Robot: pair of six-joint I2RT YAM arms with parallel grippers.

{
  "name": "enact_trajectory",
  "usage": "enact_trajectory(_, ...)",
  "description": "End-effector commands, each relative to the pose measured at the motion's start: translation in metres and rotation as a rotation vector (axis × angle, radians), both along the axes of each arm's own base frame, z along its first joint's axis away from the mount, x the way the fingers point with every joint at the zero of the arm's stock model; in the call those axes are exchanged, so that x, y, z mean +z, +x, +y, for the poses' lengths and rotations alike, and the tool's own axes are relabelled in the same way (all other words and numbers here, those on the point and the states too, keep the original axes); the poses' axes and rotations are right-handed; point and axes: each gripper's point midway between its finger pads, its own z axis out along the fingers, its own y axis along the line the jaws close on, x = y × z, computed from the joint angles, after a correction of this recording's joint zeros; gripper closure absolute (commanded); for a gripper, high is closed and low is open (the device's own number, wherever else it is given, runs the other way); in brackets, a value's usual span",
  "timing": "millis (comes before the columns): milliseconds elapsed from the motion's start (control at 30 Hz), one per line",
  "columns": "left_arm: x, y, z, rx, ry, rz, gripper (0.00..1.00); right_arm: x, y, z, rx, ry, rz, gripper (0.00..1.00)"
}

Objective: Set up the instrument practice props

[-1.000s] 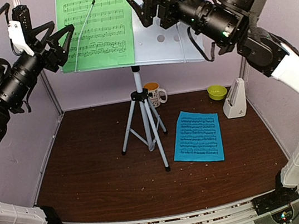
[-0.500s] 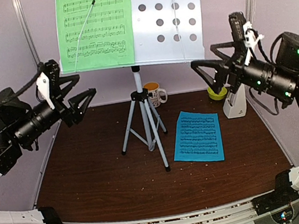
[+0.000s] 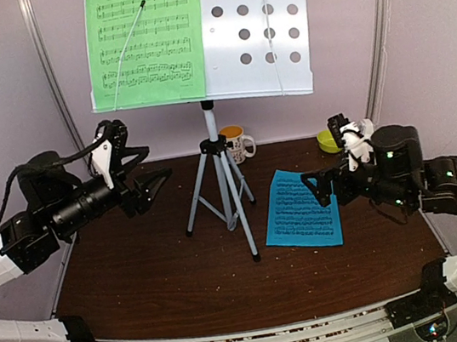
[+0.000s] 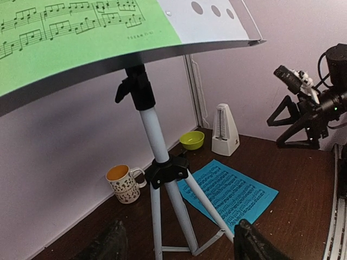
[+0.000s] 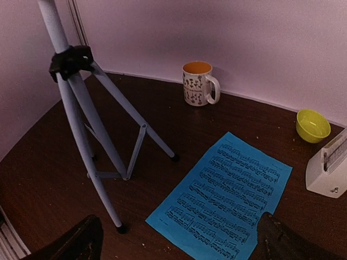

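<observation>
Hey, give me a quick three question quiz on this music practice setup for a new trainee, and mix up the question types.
1. True or false: seen from the top camera, the green music sheet covers the left half of the music stand.
2. Where is the blue music sheet? A, on the stand; B, flat on the table, right of the tripod; C, rolled up against the wall.
3. Name the thing standing between the patterned mug and the metronome.

Key: 1 true; 2 B; 3 the small green bowl.
</observation>
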Motion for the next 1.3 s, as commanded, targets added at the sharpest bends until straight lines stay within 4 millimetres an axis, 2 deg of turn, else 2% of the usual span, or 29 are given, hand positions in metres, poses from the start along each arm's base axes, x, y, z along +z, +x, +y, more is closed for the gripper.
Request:
enact_trajectory(0,-0.004,0.002,-0.013,-0.022,-0.043,0.026,0.31,-0.045,0.031,-0.007,-0.068,0.038,0.169,0.01)
enact_trajectory(200,-0.019,0.006,-0.022,-0.017,-0.029,0.067,0.31,-0.090,0.085,-0.007,-0.104,0.082,0.324,0.04)
enact_trajectory(333,-0.028,0.008,-0.025,-0.013,-0.016,0.088,0.31,-0.126,0.114,-0.003,-0.127,0.030,0.425,0.05)
enact_trajectory(433,-0.038,0.009,-0.029,-0.015,0.007,0.106,0.31,-0.156,0.127,-0.003,-0.138,0.009,0.511,0.05)
enact_trajectory(567,-0.049,0.009,-0.034,-0.015,0.036,0.118,0.31,-0.192,0.133,-0.010,-0.167,0.043,0.618,0.05)
enact_trajectory(700,-0.057,0.009,-0.036,-0.014,0.039,0.121,0.31,-0.218,0.130,-0.017,-0.202,0.070,0.689,0.04)
enact_trajectory(900,-0.071,0.012,-0.042,-0.013,0.072,0.136,0.31,-0.250,0.108,-0.023,-0.245,0.104,0.793,0.03)
enact_trajectory(1100,-0.082,0.013,-0.043,-0.009,0.083,0.146,0.31,-0.275,0.072,-0.033,-0.274,0.162,0.881,0.02)
enact_trajectory(1267,-0.093,0.012,-0.047,-0.013,0.089,0.165,0.31,-0.284,0.038,-0.035,-0.283,0.267,0.932,0.01)
